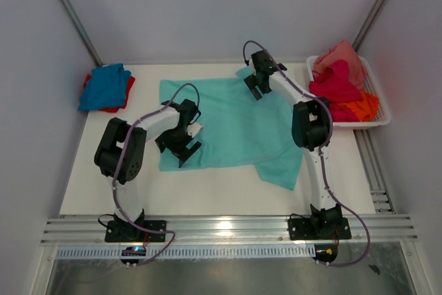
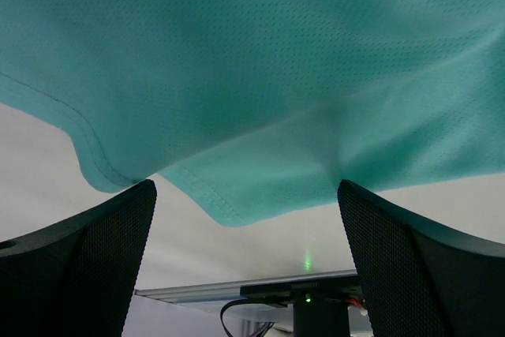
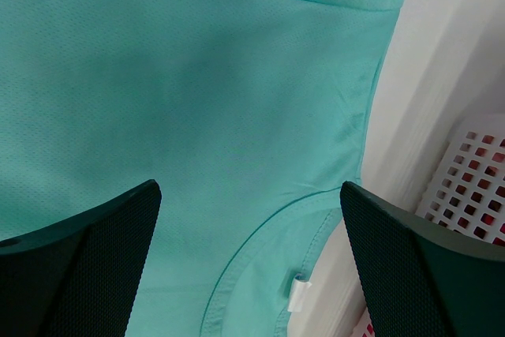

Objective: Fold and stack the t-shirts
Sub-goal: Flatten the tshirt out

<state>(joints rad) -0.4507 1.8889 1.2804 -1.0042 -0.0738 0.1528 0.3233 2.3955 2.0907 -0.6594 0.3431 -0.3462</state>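
Note:
The mint-teal t-shirt (image 1: 228,126) lies spread flat across the middle of the table. My left gripper (image 1: 185,144) hovers open over its near left hem; the left wrist view shows that hem corner (image 2: 229,207) between the wide-apart fingers (image 2: 87,266). My right gripper (image 1: 257,82) hovers open over the far right edge, above the collar (image 3: 260,274) with its white tag (image 3: 298,293). A folded blue t-shirt (image 1: 105,86) lies on a red one (image 1: 126,93) at the far left.
A white mesh basket (image 1: 376,121) at the far right holds salmon pink (image 1: 342,59), magenta (image 1: 335,86) and orange (image 1: 359,107) shirts; its wall shows in the right wrist view (image 3: 473,195). A metal rail (image 1: 228,229) runs along the near edge.

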